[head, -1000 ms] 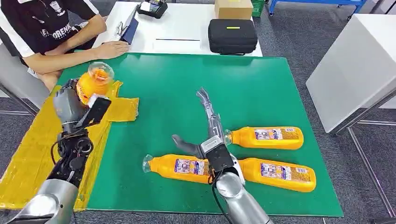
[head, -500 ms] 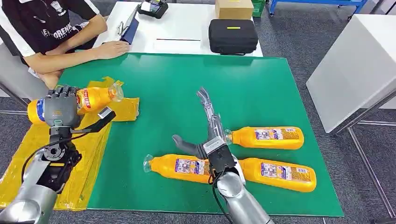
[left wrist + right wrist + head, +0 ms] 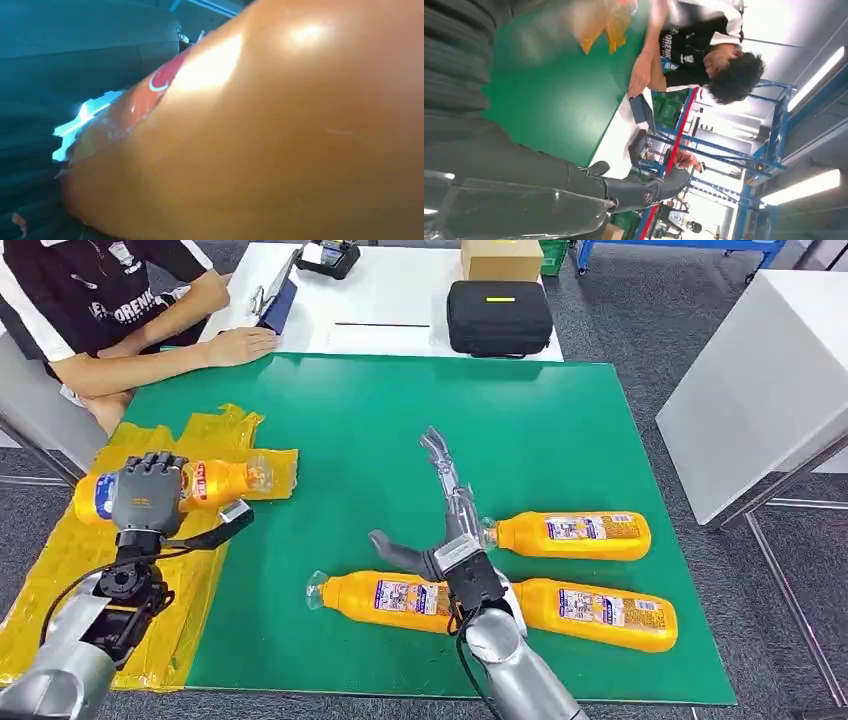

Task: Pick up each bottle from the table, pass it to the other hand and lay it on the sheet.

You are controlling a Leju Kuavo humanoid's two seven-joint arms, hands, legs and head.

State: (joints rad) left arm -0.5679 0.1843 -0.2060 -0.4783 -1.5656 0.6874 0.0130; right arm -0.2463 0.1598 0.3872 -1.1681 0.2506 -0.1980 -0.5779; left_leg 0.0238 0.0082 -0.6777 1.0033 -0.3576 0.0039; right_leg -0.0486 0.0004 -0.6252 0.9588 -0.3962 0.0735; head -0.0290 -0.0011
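Here the right hand (image 3: 440,540) hovers with fingers spread and nothing held, above three orange bottles (image 3: 400,597) lying on the green mat. Farther left, the left hand (image 3: 148,495) grips a fourth bottle (image 3: 215,480) — long axis level, just over the yellow sheet (image 3: 60,570).

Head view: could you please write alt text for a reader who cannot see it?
The robot's left hand holds an orange bottle sideways over a yellow sheet. Its open right hand is above three bottles lying on a green table.
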